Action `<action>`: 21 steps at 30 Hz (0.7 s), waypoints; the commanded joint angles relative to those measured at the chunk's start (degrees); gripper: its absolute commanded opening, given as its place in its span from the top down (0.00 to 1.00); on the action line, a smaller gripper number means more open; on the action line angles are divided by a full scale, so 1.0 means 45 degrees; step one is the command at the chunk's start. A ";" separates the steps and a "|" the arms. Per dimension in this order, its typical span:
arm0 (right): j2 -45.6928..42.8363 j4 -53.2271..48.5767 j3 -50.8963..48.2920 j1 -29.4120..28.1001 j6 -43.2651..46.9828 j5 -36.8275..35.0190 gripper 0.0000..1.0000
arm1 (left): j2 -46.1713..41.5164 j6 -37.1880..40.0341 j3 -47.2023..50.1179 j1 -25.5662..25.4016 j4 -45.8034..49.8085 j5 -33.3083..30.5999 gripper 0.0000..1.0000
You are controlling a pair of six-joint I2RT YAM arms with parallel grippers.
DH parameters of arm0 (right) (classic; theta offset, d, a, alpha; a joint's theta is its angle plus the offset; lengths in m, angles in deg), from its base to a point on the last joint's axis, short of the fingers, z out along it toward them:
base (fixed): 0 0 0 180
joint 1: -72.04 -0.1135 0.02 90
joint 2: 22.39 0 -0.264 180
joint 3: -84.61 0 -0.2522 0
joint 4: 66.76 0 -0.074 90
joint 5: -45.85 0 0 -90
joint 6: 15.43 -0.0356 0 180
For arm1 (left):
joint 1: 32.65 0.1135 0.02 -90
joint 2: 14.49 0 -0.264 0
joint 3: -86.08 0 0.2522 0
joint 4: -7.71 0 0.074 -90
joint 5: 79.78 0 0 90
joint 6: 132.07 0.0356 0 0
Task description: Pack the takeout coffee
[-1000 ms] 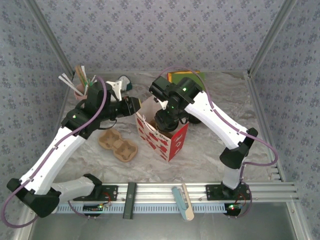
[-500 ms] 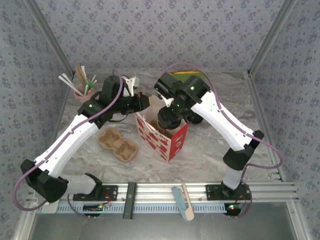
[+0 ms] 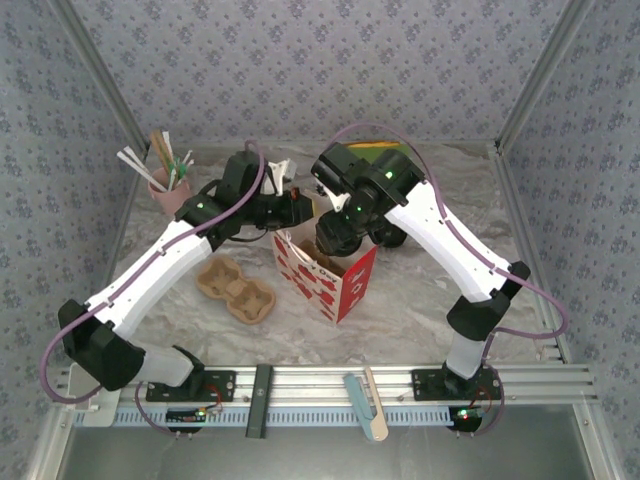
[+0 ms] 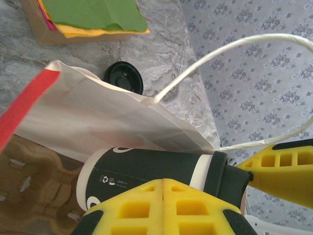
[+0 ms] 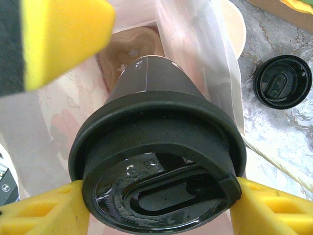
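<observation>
A dark takeout cup with a black lid (image 5: 161, 161) hangs tilted over the mouth of the red-and-white paper bag (image 3: 325, 275). My right gripper (image 5: 159, 210) holds it, a yellow finger on each side of the lid; from above that gripper (image 3: 336, 236) sits over the bag's back corner. The same cup (image 4: 146, 169) lies across the left wrist view, just past my left gripper (image 4: 163, 186), whose yellow fingers meet with nothing visible between them. That gripper (image 3: 297, 205) is at the bag's rear edge. A loose black lid (image 5: 283, 81) lies on the table behind the bag.
A brown cardboard cup carrier (image 3: 237, 290) lies left of the bag. A pink cup of straws and sticks (image 3: 165, 185) stands at the back left. Green and orange sheets (image 4: 93, 14) lie on a brown pad at the back. The bag's string handle (image 4: 230, 54) arches up.
My left arm has swung right to the bag's rear edge and its gripper has closed. The right gripper has stayed over the bag with the lidded cup.
</observation>
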 commanded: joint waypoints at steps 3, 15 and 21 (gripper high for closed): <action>-0.0176 -0.0212 0.0409 0.0087 -0.0139 0.0144 0.31 | 0.0224 0.0132 -0.0700 -0.0154 0.0230 0.0432 1.00; -0.0085 -0.0190 0.0486 0.0093 -0.0100 0.0182 0.31 | 0.0594 0.0290 -0.0762 -0.0245 0.1127 0.0509 1.00; -0.0054 -0.0174 0.0511 0.0110 -0.0100 0.0224 0.31 | 0.0899 0.0483 -0.1012 -0.0419 0.1455 0.0556 1.00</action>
